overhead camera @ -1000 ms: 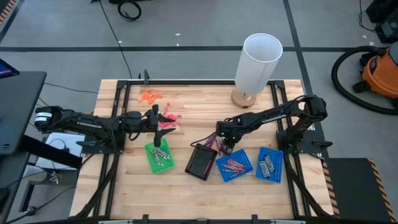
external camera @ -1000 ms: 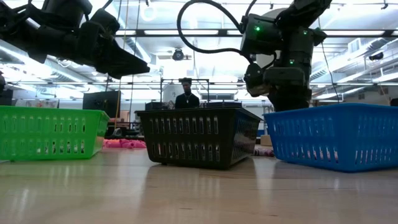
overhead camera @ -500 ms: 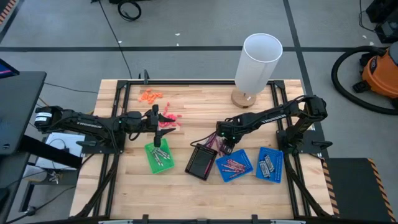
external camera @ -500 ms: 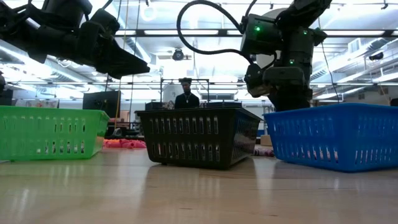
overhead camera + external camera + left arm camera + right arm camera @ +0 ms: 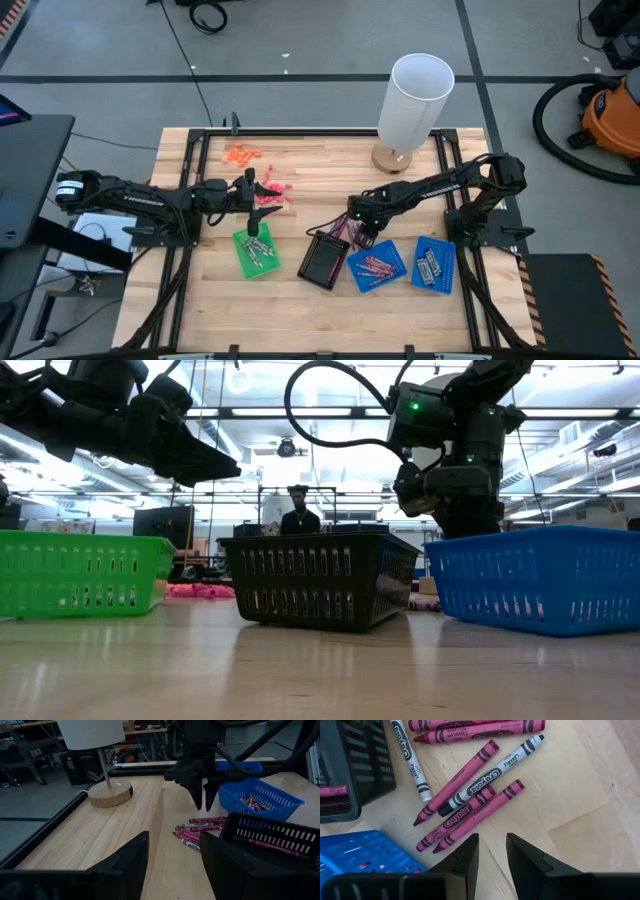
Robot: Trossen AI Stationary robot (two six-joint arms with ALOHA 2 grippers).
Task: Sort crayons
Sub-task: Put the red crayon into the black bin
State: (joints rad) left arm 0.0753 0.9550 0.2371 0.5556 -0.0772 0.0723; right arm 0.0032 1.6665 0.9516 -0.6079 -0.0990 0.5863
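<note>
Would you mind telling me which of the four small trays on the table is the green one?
It is the green tray under the left gripper, at the far left of the row; the other three are one black tray and two blue trays.

A grey floor [image 5: 300, 40] crossed by dark tape lines surrounds the wooden table [image 5: 310, 300]. An orange shop vacuum [image 5: 612, 115] with a black hose sits at one side — a black cable [image 5: 208, 15] coils on the floor beyond the table. Behind, rows of ceiling strip lights [image 5: 300, 412] run over cluttered workbenches, where a person [image 5: 299, 515] stands.
</note>
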